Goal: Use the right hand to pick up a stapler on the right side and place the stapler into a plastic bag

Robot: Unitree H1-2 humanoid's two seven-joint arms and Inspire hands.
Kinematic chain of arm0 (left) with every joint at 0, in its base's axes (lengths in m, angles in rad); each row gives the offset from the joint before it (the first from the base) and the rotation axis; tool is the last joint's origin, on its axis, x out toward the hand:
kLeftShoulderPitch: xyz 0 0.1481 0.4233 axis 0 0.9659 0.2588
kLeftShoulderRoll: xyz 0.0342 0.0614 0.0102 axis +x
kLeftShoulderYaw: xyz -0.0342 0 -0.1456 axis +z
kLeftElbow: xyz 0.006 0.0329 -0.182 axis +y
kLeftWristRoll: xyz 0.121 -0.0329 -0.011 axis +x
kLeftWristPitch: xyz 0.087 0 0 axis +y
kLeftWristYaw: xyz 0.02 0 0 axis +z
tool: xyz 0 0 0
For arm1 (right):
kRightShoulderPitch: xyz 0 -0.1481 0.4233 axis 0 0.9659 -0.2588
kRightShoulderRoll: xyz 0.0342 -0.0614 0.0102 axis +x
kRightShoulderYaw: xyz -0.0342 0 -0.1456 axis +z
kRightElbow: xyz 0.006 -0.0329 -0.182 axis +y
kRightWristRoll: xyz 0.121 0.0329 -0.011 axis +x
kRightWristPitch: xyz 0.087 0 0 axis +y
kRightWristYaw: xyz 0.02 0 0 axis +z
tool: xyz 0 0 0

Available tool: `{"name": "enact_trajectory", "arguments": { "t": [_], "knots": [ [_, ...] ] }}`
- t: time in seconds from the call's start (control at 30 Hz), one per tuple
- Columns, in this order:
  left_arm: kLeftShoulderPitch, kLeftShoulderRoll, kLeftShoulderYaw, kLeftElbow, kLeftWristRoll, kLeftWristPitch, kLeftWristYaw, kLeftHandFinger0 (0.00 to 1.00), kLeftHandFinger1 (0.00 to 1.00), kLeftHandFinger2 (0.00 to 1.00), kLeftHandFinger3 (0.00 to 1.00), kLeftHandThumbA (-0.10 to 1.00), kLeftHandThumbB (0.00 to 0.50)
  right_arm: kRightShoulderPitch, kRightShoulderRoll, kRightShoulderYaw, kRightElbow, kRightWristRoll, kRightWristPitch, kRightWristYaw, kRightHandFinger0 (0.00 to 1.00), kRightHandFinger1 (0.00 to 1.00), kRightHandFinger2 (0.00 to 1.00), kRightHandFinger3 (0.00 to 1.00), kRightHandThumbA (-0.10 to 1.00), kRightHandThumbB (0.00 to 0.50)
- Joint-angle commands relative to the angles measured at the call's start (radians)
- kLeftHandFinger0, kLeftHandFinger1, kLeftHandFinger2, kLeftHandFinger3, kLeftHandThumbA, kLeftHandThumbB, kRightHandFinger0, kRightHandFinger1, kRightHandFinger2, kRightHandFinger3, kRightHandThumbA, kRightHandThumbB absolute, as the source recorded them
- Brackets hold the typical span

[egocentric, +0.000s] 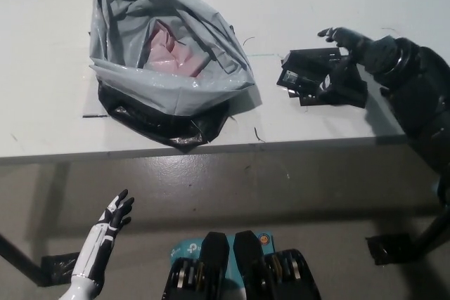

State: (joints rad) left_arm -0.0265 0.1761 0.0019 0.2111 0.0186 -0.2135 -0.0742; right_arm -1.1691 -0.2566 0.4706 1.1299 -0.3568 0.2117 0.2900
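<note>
One stapler (pixel 306 79) | beneath right hand (pixel 358 57) — fingers (pixel 334 33) spread over it | left hand (pixel 114 216) low, fingers apart

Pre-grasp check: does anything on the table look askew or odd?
Nothing spilled or damaged. The plastic bag sits crumpled at the table's front edge; the stapler lies skewed beneath the right robot hand. The left robot hand hangs below.

White left robot hand (pixel 113 217), black right robot hand (pixel 357 53).
</note>
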Motion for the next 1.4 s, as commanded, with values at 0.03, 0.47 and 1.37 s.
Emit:
{"name": "enact_trajectory", "arguments": {
  "t": [0.03, 0.47, 1.37],
  "knots": [
    [-0.01, 0.006, 0.0, -0.007, -0.004, -0.049, -0.01, 1.0, 1.0, 1.0, 1.0, 1.0, 0.5, -0.048, -0.006, 0.008, -0.004, -0.045, -0.075, -0.042, 1.0, 1.0, 1.0, 1.0, 1.0, 0.43],
    [-0.01, 0.009, -0.001, -0.014, 0.004, -0.051, -0.012, 1.0, 1.0, 1.0, 1.0, 1.0, 0.5, -0.058, 0.013, 0.013, 0.041, -0.076, -0.099, -0.057, 1.0, 1.0, 1.0, 1.0, 1.0, 0.415],
    [-0.04, 0.015, -0.004, 0.006, 0.047, -0.062, -0.002, 1.0, 1.0, 1.0, 1.0, 1.0, 0.5, -0.054, 0.0, -0.021, 0.152, -0.089, -0.246, -0.28, 0.37, 0.6, 0.73, 0.5, 0.52, 0.171]
  ]
}}
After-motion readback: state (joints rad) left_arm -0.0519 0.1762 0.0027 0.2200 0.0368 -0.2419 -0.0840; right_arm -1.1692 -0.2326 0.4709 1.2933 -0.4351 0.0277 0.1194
